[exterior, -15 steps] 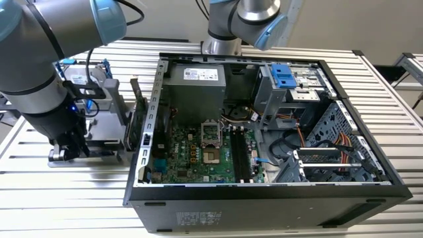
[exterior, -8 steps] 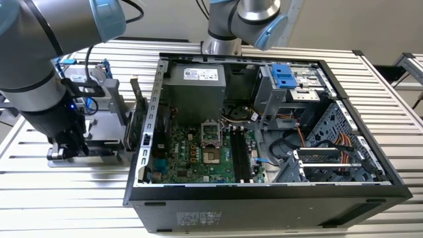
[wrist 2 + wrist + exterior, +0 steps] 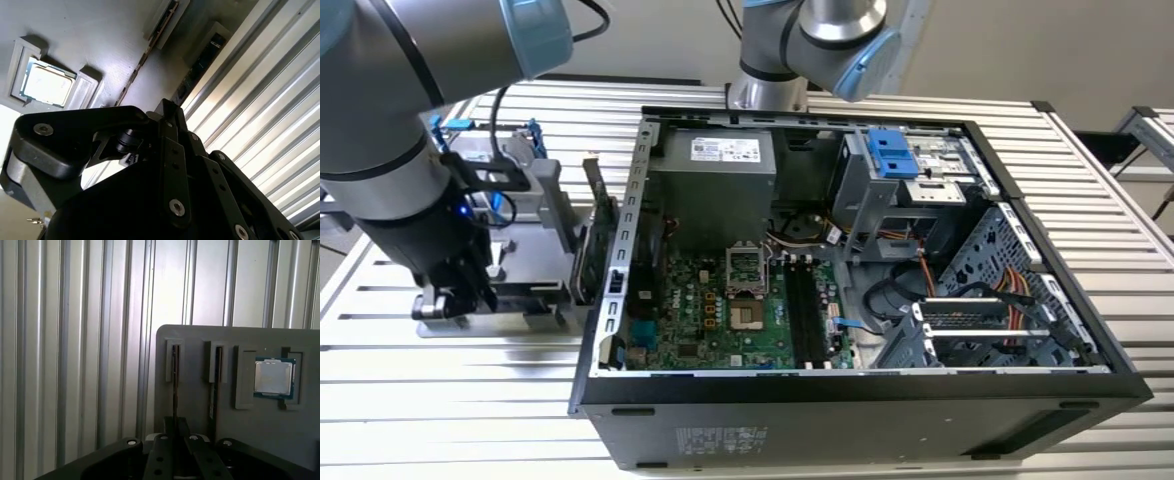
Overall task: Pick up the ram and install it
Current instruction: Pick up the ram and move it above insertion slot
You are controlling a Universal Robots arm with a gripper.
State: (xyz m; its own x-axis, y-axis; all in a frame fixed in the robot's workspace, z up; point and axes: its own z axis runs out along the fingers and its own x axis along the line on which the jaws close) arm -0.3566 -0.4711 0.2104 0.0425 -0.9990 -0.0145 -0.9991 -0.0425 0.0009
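Note:
The ram (image 3: 175, 380) is a thin dark stick standing on edge in a slot of the grey parts holder (image 3: 260, 430). In the second wrist view the ram (image 3: 150, 45) runs as a narrow line toward the gripper. My gripper (image 3: 176, 421) is down on the holder with its jaws drawn close together around the stick's near end. In the exterior view the gripper (image 3: 447, 300) sits low over the holder (image 3: 520, 305), on that view's left, beside the open computer case (image 3: 854, 400). The dark memory slots (image 3: 807, 310) lie on the motherboard inside.
A second dark stick (image 3: 216, 385) fills the neighbouring slot. A processor chip (image 3: 273, 378) lies in a recess of the holder. A card (image 3: 594, 225) stands upright between holder and case. The ribbed metal table (image 3: 427, 400) runs all around.

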